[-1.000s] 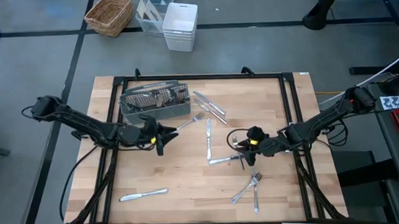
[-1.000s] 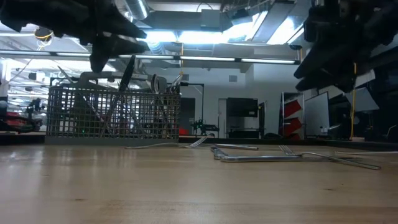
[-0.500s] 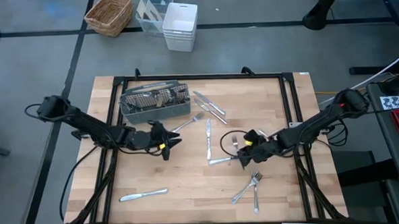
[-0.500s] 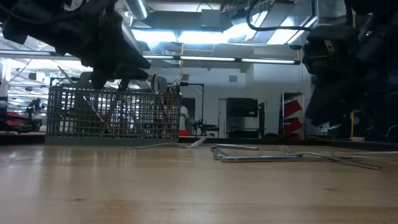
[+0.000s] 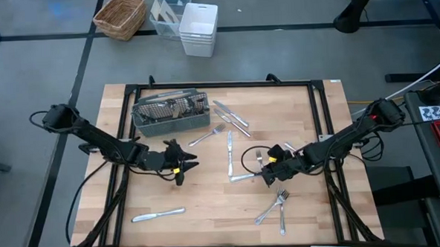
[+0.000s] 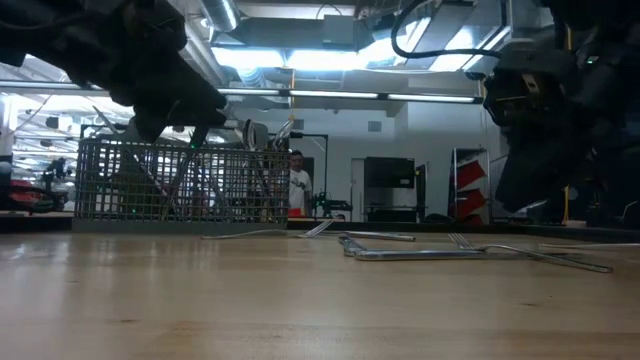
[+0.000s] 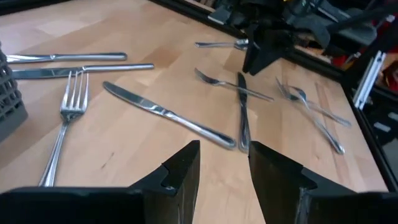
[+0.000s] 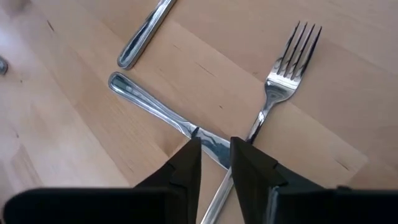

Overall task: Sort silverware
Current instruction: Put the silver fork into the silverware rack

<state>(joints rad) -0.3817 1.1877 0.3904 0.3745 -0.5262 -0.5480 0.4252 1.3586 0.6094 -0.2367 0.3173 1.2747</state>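
Silverware lies scattered on the wooden table: a fork [image 5: 208, 134] and two knives [image 5: 231, 115] near the grey mesh caddy [image 5: 171, 114], a knife [image 5: 229, 151] at mid-table, and a crossed knife [image 8: 149, 102] and fork [image 8: 283, 68]. My right gripper [image 8: 216, 163] hovers just above that crossing, open by a narrow gap, with the knife's blade running under the gap. My left gripper [image 5: 185, 168] hangs open over bare wood left of centre, and the left wrist view shows nothing between its fingers [image 7: 180, 174]. Several pieces stand in the caddy [image 6: 180, 180].
A lone knife [image 5: 158, 214] lies near the front left. Two forks [image 5: 276, 205] lie near the front right. A black frame rail [image 5: 218, 85] borders the table. A wicker basket [image 5: 121, 15] and white bins [image 5: 199, 27] stand on the floor beyond the far edge.
Both grippers have come down closer to the table. My left gripper has also gone toward the near edge, away from the caddy. My right gripper has rolled about its own line and tipped further down over the crossed knife and fork. No silverware has moved.
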